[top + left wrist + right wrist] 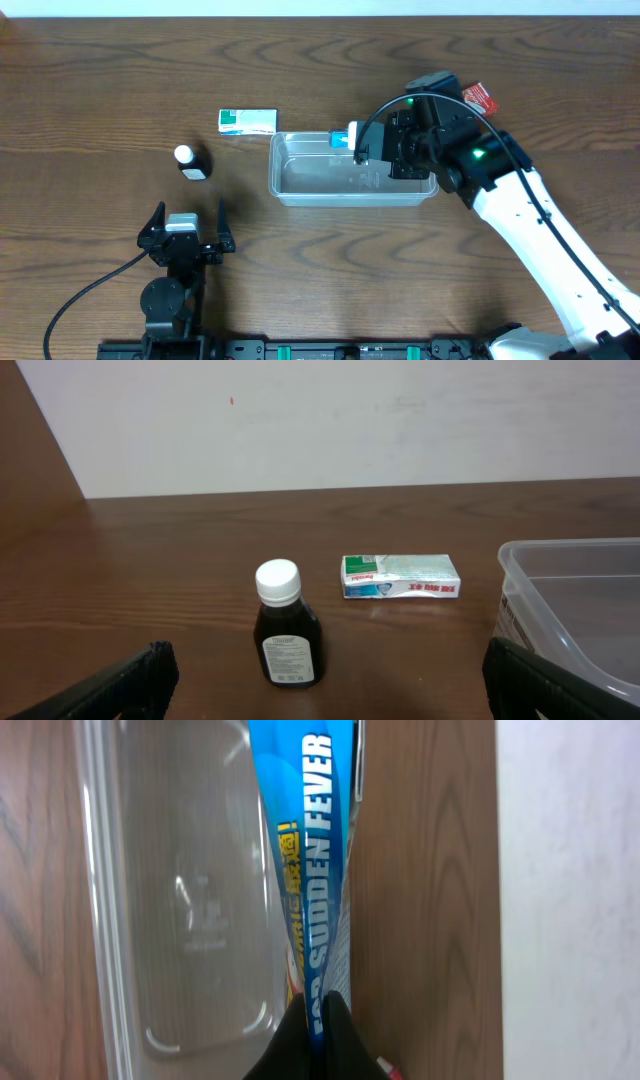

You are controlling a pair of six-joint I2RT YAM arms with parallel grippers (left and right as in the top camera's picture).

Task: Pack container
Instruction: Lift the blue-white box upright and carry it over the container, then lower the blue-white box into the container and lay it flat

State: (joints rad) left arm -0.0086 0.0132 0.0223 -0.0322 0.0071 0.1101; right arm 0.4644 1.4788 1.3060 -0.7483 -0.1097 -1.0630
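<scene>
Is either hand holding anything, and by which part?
The right hand pinches the blue packet by one end; the left hand is open and holds nothing.

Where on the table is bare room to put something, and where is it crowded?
Bare wood: the far-left area beyond the bottle and green box; the near strip between the container and the left gripper. The container floor is mostly bare. Crowded: its far rim and right end, where the right gripper holds the blue packet, a red packet behind.

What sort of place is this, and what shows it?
Probably a robot lab bench: left arm and right arm at a wooden table, plain white wall, and staged props: bottle, blue packet, container.
</scene>
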